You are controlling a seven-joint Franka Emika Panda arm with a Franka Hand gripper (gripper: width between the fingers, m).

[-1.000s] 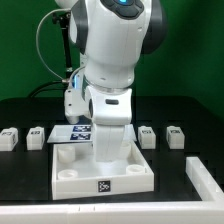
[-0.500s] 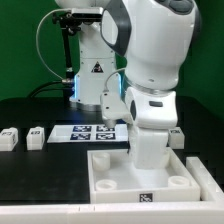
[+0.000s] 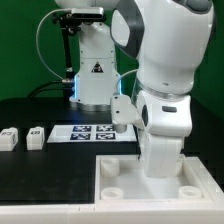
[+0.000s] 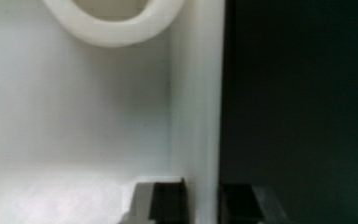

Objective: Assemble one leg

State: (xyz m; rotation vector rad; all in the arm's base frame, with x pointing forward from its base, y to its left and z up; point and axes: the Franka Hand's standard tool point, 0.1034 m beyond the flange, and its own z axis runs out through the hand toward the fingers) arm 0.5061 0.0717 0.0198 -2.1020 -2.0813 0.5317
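Exterior view: one white arm (image 3: 165, 60) stoops over one large square plate (image 3: 104, 172), where I count three round sockets (image 3: 113, 186). Two legs sit on the black table (image 3: 40, 170) at the exterior view's left, one leg (image 3: 8, 138) just beside the other leg (image 3: 36, 135), well apart from the plate. The marker board (image 3: 92, 132) lies behind.

Wrist view: the gripper (image 4: 202, 205) is clamped on the plate's edge, one finger on each side. One socket ring shows.
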